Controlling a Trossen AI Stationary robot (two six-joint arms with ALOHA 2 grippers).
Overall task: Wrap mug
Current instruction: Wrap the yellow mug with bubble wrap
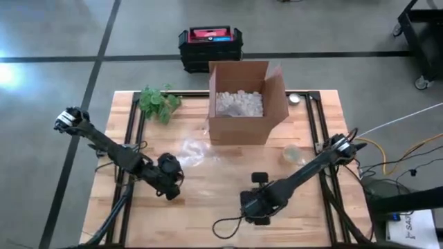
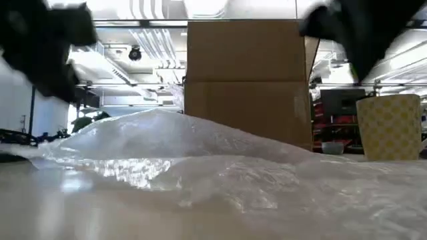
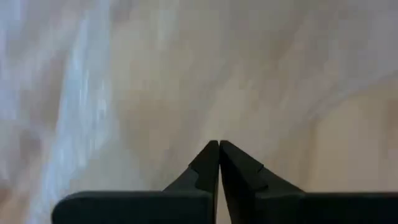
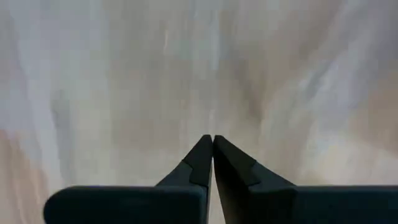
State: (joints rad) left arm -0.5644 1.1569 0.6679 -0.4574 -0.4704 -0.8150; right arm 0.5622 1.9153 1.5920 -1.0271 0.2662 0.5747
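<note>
A green leafy plant (image 1: 158,102) lies at the far left corner of the wooden surface (image 1: 221,207). The left hand (image 1: 170,178) sits low over the near left part of the surface, its fingers pressed together at the tips in the left wrist view; whether they pinch the clear wrapping sheet (image 1: 196,150) below them cannot be told. That sheet spreads across the middle of the surface, crumpled and nearly see-through from above, and in the low view it rises in a hump (image 2: 167,147) that fills the foreground and hides the base of whatever stands behind it. An open cardboard box (image 1: 243,104) holding white packing bits stands at the far middle, just behind the sheet. Beyond the surface, on the floor, rests a black case (image 1: 210,47) with a red top. The right hand (image 1: 255,207) hangs low near the front middle, its fingers likewise pressed together. The mug (image 1: 292,153), pale with a checked pattern, stands upright to the right of the box, well apart from both hands; in the low view its foot is cut off by the sheet. A small round metal object (image 1: 295,99) lies at the far right edge, too small to identify.
</note>
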